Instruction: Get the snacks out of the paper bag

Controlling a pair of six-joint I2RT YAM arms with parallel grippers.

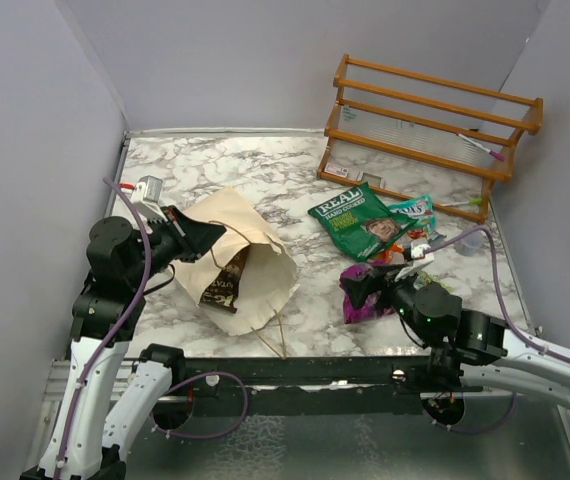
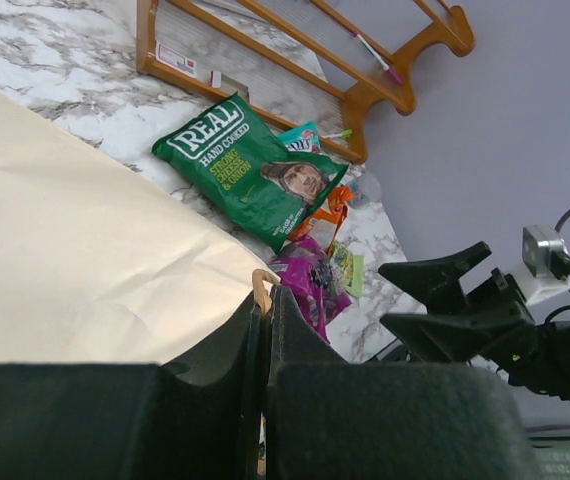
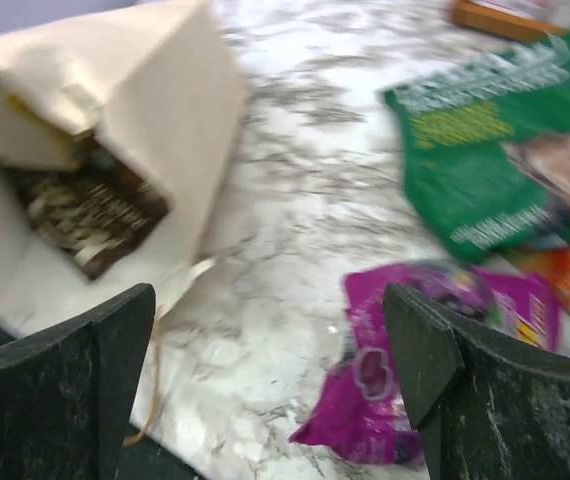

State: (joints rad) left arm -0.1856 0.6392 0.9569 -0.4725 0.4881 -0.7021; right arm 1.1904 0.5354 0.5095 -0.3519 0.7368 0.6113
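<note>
Top external: orange rack [image 1: 430, 122] behind green bag [image 1: 360, 220].

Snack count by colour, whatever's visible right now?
green packet: 1
teal packet: 1
orange packet: 1
magenta packet: 1
yellow-green packet: 1
dark brown packet, inside the paper bag: 1
Total: 6 clearly visible; overlapped or bagged ones may be hidden.

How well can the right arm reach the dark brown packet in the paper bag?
Probably yes: the paper bag gapes toward the open right gripper, bare marble between, and the dark brown packet shows.
</note>
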